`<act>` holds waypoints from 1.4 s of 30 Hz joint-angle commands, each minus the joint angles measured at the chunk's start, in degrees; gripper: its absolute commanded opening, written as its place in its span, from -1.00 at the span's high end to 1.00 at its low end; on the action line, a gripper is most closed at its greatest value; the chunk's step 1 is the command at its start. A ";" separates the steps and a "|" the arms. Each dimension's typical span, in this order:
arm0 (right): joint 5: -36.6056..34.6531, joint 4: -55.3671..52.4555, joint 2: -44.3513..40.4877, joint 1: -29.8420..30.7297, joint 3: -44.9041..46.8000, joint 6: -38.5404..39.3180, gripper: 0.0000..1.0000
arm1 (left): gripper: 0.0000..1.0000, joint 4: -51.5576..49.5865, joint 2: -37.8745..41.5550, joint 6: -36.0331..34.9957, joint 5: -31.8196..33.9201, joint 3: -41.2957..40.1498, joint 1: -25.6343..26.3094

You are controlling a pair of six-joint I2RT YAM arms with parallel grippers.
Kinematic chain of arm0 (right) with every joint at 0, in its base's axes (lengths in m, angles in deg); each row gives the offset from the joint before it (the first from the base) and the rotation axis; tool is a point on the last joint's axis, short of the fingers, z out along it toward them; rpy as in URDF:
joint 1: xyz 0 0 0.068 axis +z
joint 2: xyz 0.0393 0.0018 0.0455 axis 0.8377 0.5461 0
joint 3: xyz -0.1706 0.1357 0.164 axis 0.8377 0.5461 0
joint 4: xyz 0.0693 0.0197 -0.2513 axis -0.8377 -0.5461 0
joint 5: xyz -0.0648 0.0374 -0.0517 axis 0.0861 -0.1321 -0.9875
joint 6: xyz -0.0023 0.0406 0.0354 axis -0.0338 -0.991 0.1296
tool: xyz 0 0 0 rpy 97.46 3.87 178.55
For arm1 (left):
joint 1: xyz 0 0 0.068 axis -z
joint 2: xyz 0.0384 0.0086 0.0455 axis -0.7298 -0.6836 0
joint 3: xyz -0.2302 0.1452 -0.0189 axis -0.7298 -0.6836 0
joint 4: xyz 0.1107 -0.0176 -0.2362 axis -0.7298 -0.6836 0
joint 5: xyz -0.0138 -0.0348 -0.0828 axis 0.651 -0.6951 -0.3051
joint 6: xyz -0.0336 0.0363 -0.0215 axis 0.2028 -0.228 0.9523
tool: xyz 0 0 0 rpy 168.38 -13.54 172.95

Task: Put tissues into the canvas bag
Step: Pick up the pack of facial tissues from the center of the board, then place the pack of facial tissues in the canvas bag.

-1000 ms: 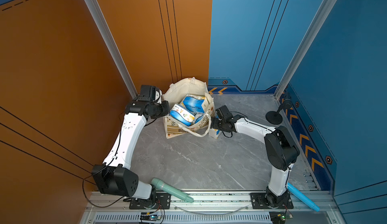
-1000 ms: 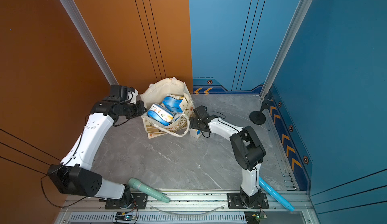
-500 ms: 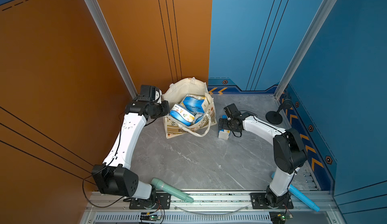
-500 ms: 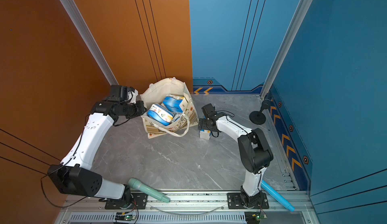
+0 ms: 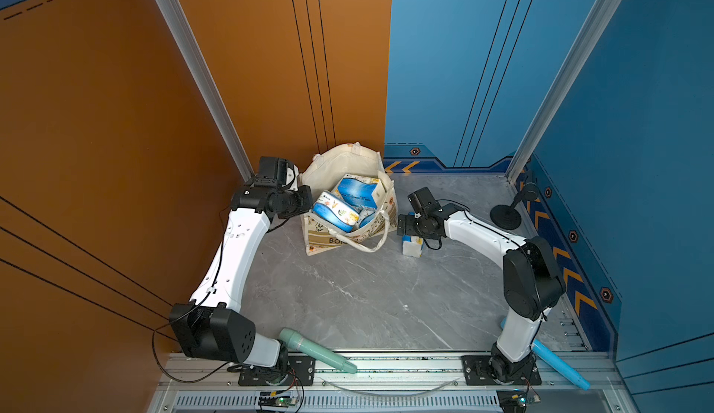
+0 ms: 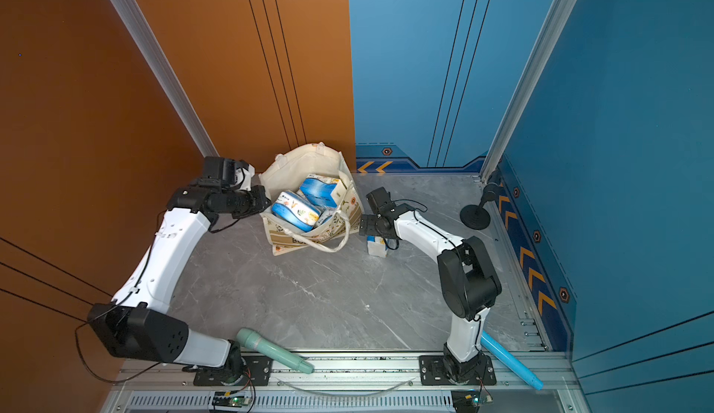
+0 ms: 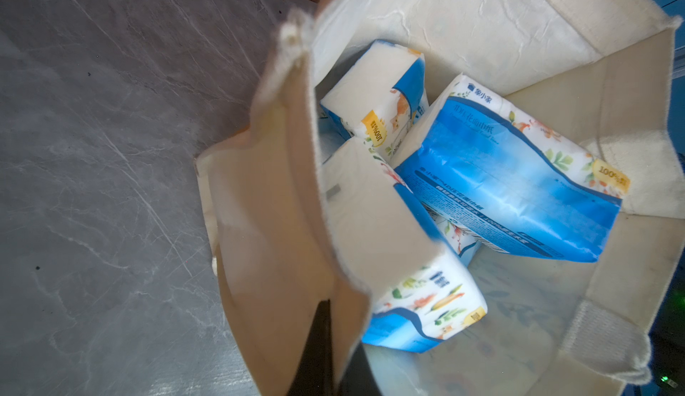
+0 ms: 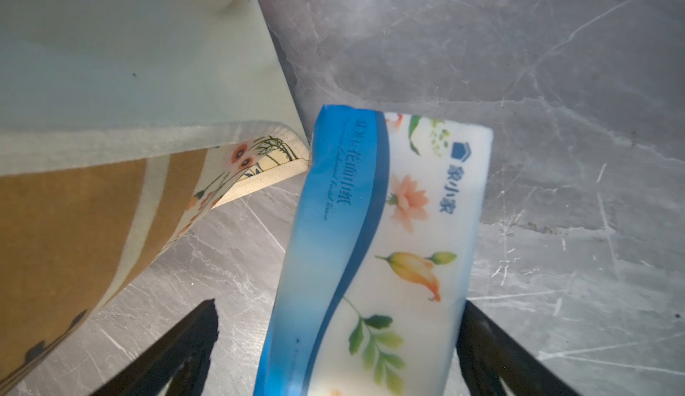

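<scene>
Grey marbled tabletop point(image 5: 367, 295), orange wall panel point(image 5: 251, 63), blue wall panel point(image 5: 444, 63). L gripper point(image 5: 307, 204) pinching cream canvas tote point(image 5: 340, 163) rim; R gripper point(image 8: 339, 309) jaws wide, astride blue-white wrapped tissue pack point(image 8: 407, 227).

- The left arm point(image 5: 239, 252) rises from its near-left base and leans toward the far side, with the wrist turned right.
- The left end effector point(image 5: 304, 203) is clamped tight on the rim of the canvas bag point(image 5: 340, 163).
- The right arm point(image 5: 483, 233) is folded at the elbow, its forearm stretching left and the wrist low.
- The right end effector point(image 5: 410, 234) points downward, fingers point(image 8: 185, 342) spread wide.
</scene>
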 commanded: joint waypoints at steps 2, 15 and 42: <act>-3.65 -3.36 2.40 -0.33 -1.50 0.56 -0.99 | 1.00 2.22 1.04 -0.58 -1.33 0.19 -0.62; -5.52 -4.82 7.47 -0.87 -4.90 1.47 -0.47 | 1.00 2.20 0.82 -0.58 -1.00 0.61 0.08; 10.02 -2.10 -7.45 10.89 -39.05 14.49 0.03 | 1.00 2.27 -1.44 0.05 -0.02 3.41 1.39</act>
